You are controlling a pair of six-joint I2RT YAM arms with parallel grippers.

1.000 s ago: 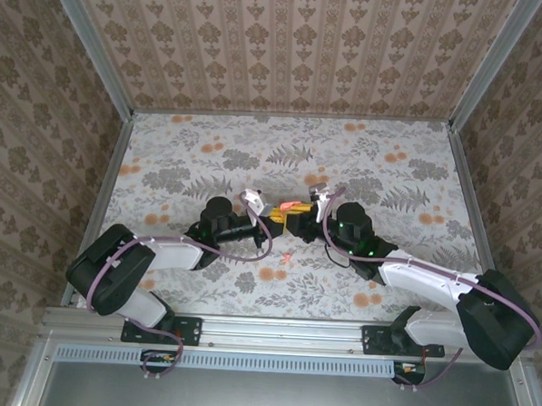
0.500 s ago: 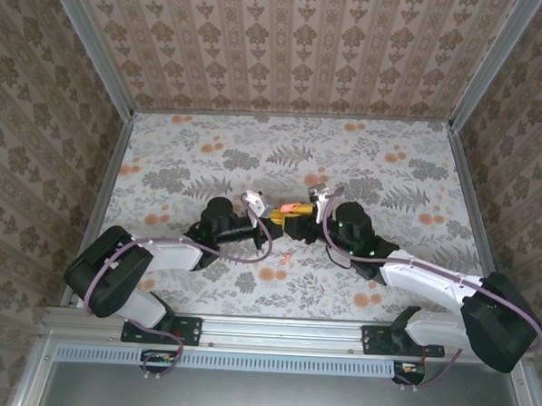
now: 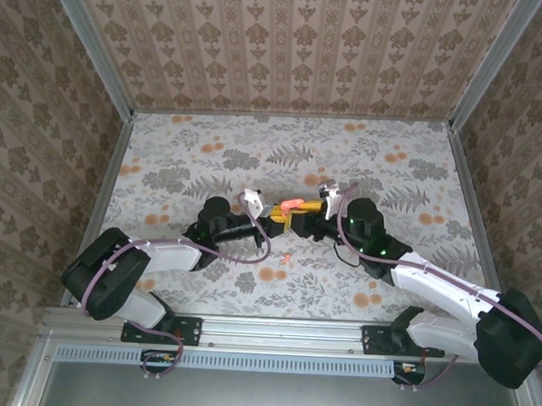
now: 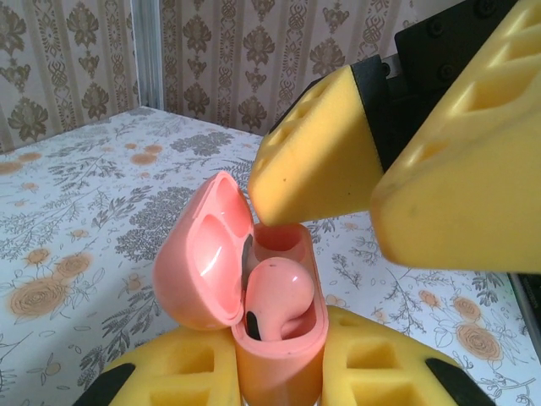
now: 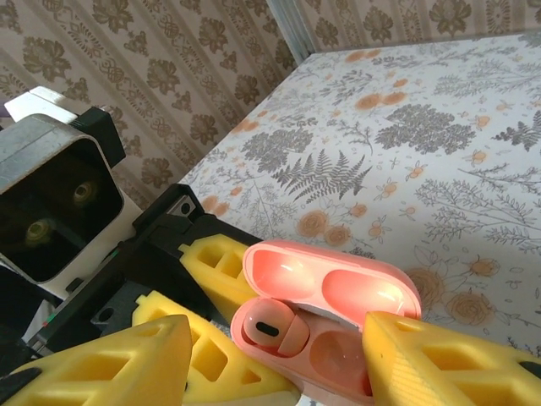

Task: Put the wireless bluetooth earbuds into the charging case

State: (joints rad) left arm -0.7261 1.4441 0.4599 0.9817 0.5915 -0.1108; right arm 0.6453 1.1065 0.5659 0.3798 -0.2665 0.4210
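Near the table (image 3: 210,154) centre, left pincer (image 4: 279,376) clamps the open charging case (image 4: 199,271), one earbud (image 4: 279,292) seated; right pincer (image 5: 279,326) spread apart.

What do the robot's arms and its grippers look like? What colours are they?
Both arms are chunky black joints and smooth white tubes, the left arm and the right arm alike. A thin purple cable loops along each. The left gripper and right gripper each have two bright yellow wedge-shaped fingers with square pockets.
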